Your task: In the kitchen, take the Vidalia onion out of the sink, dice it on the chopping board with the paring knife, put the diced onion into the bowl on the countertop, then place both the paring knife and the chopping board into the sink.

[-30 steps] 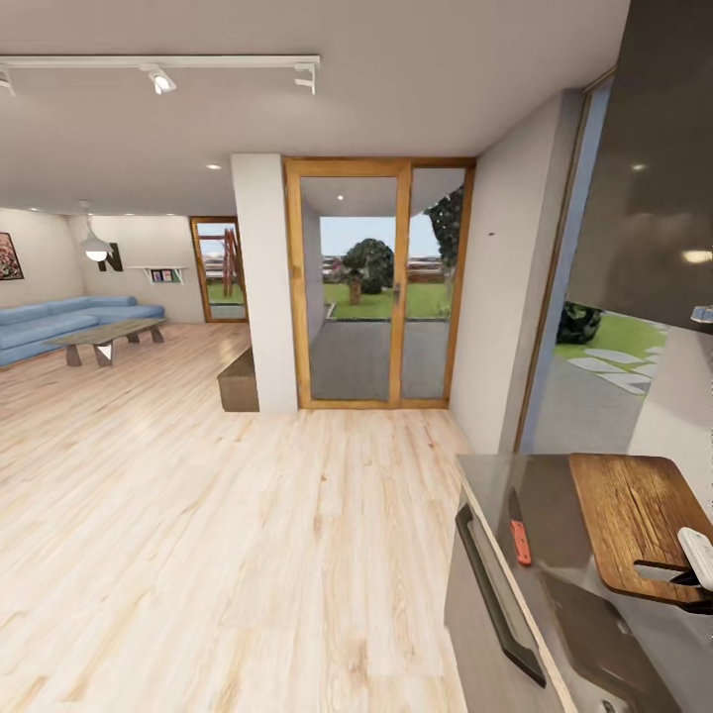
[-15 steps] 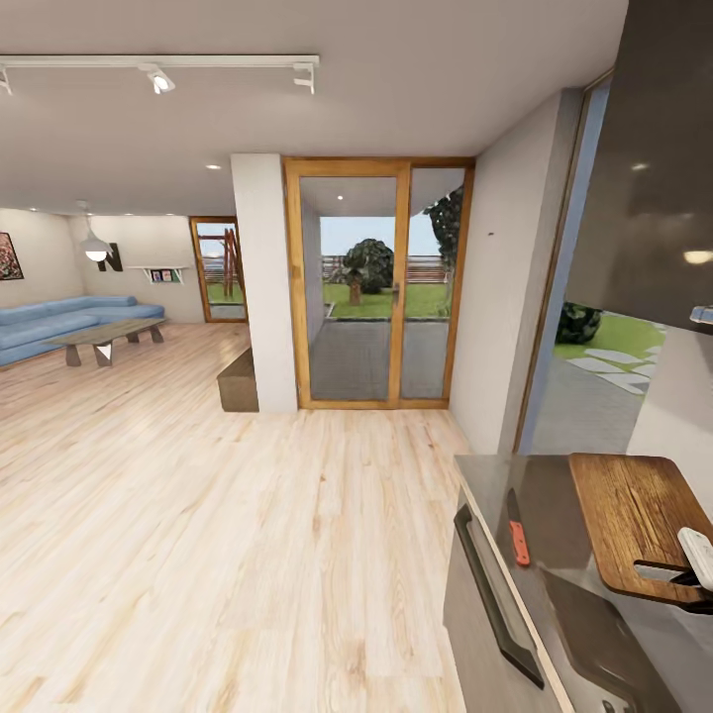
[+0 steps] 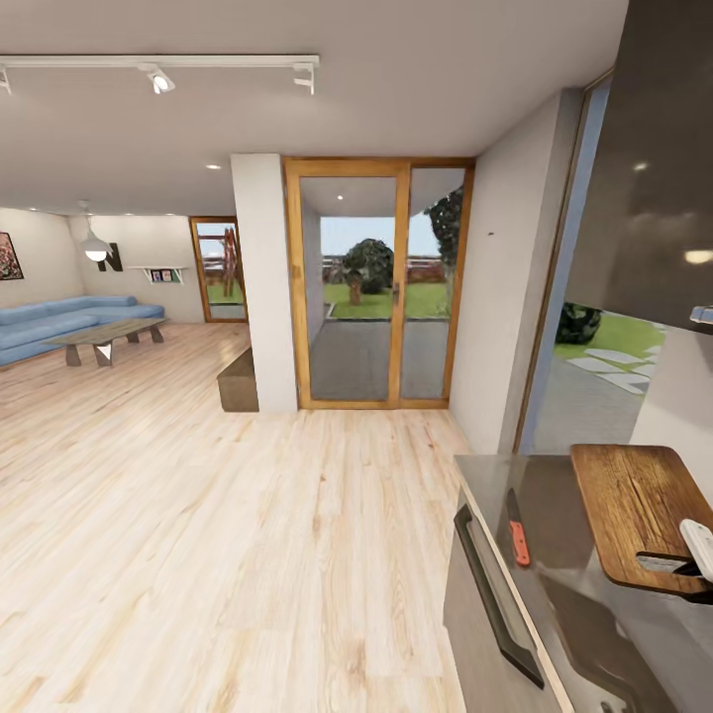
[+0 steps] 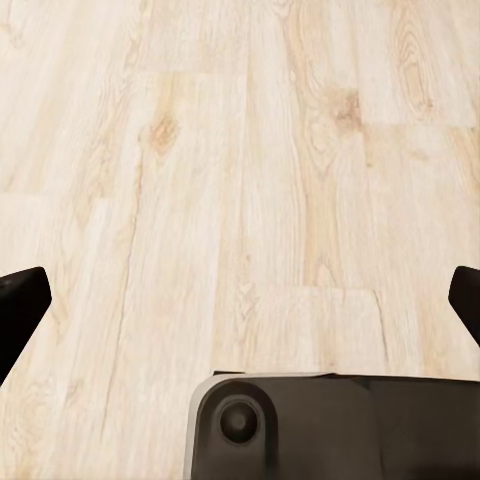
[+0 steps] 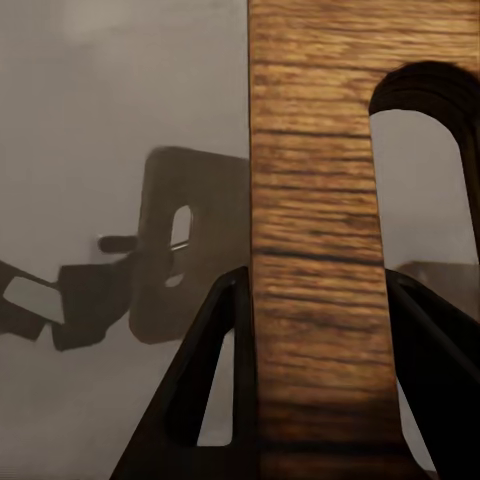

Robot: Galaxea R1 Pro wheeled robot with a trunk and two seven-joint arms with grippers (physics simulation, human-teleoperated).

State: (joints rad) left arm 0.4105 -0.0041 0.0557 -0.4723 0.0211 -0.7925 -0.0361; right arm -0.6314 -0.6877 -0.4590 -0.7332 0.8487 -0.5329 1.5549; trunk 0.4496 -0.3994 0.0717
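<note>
Light wood flooring [image 3: 198,535] fills the left and centre of the head view, wide and bare up to a white pillar and a wood-framed glass door [image 3: 376,287] at the centre. A blue sofa [image 3: 59,322] and low table sit far off at the left edge. The only writing that can be read is a large black "N" on the far wall; the wall picture at far left is too small to make out.

At lower right, the reflective dark grey countertop [image 3: 555,515] with its thin metallic front edge runs toward the bottom edge, under a glossy black upper cabinet [image 3: 654,168] at upper right. The small paring knife with dark blade and orange-red handle [image 3: 517,530] lies flat on the counter near the front edge, apart from the board. The rectangular brown wooden chopping board [image 3: 639,510] hangs tilted above the counter at the right edge, held at its handle end by the right gripper [image 3: 693,564]. In the right wrist view the dark fingers [image 5: 215,390] clamp either side of the board's [image 5: 315,250] grain.

The left gripper [image 4: 240,300] hovers over bare floor, its fingertips spread wide at the frame's two sides.
</note>
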